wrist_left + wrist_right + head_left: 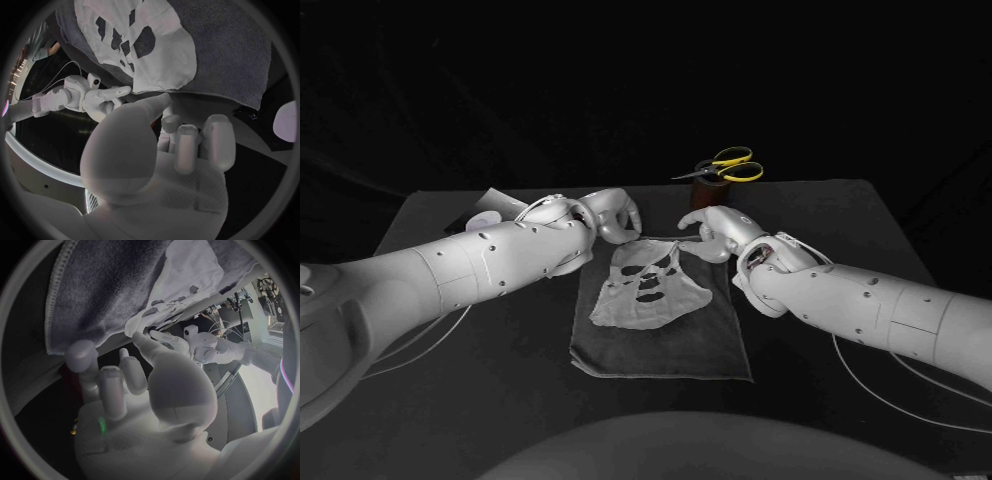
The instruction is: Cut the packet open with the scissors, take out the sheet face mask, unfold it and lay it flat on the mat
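At far edge of mat [661, 352], flanks sheet face mask [646, 292] with left hand [606, 216] and right hand [711, 229], fingers [187, 145] part-curled, pinch untellable; risks refolding mask through damp cling.

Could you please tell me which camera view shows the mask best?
The head view: the mask lies whole and spread on the mat, outline and holes all visible. The left wrist view shows most of it up close, cut off at the rim; the right wrist view shows one part at a slant.
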Action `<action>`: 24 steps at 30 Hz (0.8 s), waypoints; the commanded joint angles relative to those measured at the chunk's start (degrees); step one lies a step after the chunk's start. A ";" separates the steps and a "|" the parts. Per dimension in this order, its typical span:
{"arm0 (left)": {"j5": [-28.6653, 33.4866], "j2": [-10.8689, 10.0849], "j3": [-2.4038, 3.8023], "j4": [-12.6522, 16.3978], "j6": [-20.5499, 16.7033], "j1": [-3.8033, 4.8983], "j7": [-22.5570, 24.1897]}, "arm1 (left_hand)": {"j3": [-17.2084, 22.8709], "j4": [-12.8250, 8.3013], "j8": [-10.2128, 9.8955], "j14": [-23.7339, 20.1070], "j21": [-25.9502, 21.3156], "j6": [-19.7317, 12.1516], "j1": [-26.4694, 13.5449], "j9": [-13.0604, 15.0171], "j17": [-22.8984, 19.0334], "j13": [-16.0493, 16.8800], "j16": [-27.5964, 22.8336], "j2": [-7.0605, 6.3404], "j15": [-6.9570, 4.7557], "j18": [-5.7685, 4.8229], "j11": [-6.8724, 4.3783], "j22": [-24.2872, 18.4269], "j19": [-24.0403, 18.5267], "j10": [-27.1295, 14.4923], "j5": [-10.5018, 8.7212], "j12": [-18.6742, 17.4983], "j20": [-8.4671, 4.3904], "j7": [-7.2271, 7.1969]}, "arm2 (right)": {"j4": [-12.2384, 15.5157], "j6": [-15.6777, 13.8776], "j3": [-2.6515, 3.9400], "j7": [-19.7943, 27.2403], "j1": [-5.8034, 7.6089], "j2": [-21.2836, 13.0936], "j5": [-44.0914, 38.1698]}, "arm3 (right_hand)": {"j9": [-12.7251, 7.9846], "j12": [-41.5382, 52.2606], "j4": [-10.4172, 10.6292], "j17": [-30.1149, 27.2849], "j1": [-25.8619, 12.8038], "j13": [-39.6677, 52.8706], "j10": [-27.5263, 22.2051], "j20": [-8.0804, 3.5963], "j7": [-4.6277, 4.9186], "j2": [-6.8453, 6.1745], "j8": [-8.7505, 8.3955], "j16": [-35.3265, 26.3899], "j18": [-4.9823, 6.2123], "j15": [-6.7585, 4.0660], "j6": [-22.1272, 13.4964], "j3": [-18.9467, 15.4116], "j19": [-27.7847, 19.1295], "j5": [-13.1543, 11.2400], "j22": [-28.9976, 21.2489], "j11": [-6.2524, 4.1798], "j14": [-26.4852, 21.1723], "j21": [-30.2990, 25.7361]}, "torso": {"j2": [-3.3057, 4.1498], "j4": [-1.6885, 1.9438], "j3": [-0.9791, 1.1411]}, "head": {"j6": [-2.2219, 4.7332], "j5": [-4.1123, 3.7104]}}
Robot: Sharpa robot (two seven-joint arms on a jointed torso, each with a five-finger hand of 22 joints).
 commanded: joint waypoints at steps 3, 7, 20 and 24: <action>1.11 -1.61 0.07 1.54 0.04 -0.16 -1.02 | -0.59 -0.08 -0.42 5.04 -0.36 -0.42 -0.05 0.04 12.82 0.13 -0.22 -0.48 0.34 -0.53 -0.03 4.44 -0.46 -0.28 -0.16 -0.07 -0.03 -0.01 | 4.25 -0.72 0.12 -0.21 0.02 -3.26 2.01 | 0.59 1.12 0.47 9.78 0.95 0.89 0.37 0.64 -0.22 1.48 2.12 0.14 0.64 0.37 4.28 -0.09 0.75 0.07 5.71 0.01 4.56 1.52 | -0.10 -0.09 0.00 | 0.00 -0.06; 1.00 -2.67 0.12 2.39 0.48 -0.37 -1.45 | -1.10 -0.18 -0.50 5.06 -0.32 -0.36 -0.13 0.08 12.87 0.29 -0.20 -0.78 0.35 -0.55 -0.03 4.50 -0.42 -0.14 -0.17 0.04 0.00 -0.02 | 7.65 0.06 0.16 -1.19 -0.04 -6.03 2.13 | 0.76 2.04 0.64 10.47 1.37 1.48 0.97 0.36 -1.10 2.38 3.36 0.46 0.52 -0.28 6.59 0.36 1.55 0.03 6.16 -0.78 4.81 3.22 | -0.06 -0.05 -0.04 | 0.00 0.06; 1.25 -3.22 0.14 3.26 1.19 -0.77 -1.70 | -6.87 1.86 -3.40 5.15 -0.29 -2.20 -2.88 -1.09 13.06 0.62 -0.15 -2.25 0.89 -0.58 0.59 4.54 -0.34 0.28 -0.17 0.21 0.45 0.62 | 17.60 0.64 0.17 -4.91 -1.91 -13.19 -1.38 | 0.13 2.76 0.80 11.02 0.92 1.92 1.55 -0.01 -1.30 1.69 3.07 0.71 0.30 -0.59 6.91 0.22 2.22 0.02 6.47 -1.02 5.02 4.44 | 0.08 -0.07 0.06 | 0.00 0.22; 0.93 -2.71 0.12 2.73 1.26 -0.79 -2.16 | -7.11 1.91 -3.46 5.21 -0.18 -2.04 -2.72 -1.12 13.21 0.81 -0.11 -2.11 0.89 -0.62 0.59 4.67 -0.24 0.44 -0.17 0.28 0.47 0.60 | 19.22 0.50 0.17 -5.44 -2.32 -13.99 -3.12 | 0.09 2.86 0.75 11.09 0.92 1.96 1.64 -0.08 -1.46 1.43 3.28 0.74 0.28 -0.65 7.45 0.13 2.31 0.01 6.51 -1.13 5.05 4.59 | 0.09 -0.07 0.10 | 0.00 0.18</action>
